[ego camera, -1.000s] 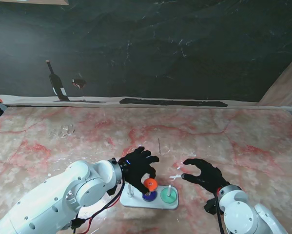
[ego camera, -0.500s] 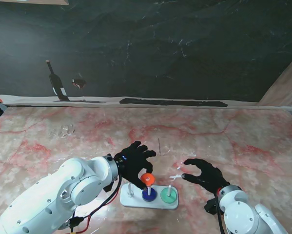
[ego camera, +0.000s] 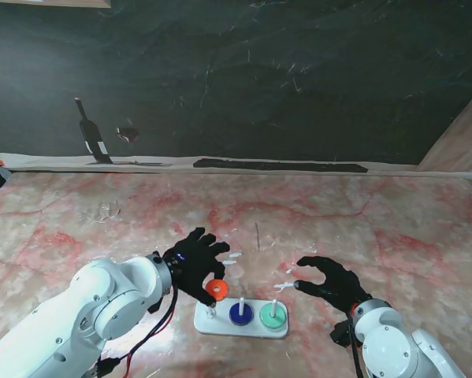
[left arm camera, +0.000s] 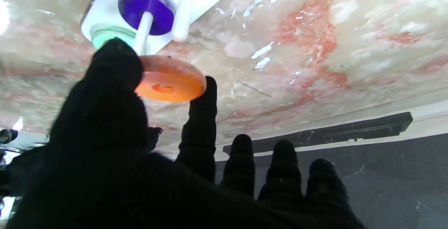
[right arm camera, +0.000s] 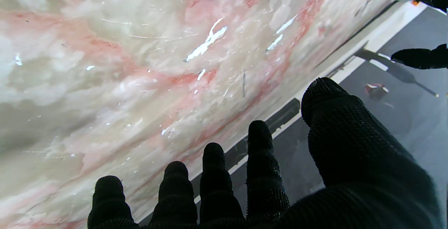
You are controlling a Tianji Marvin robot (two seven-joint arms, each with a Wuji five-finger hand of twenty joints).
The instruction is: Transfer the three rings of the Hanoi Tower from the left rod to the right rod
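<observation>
1. Because the smallest disc travels first in each shuffle, the left hand [ego camera: 190, 263] pinches the orange ring [ego camera: 215, 290] by its rim between thumb and forefinger [left arm camera: 203, 117], hole facing down, held over the left rod [ego camera: 210, 309].
2. Blue ring [ego camera: 240, 313] sits on the middle rod, green ring [ego camera: 273, 316] on the right rod; white base [ego camera: 220, 325] lies near the surface's near edge.
3. Right hand [ego camera: 330, 283] hovers empty, fingers spread, just beside the base's right end — likely waiting its turn.

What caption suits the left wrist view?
Left hand pinches the orange ring above the white base.
</observation>
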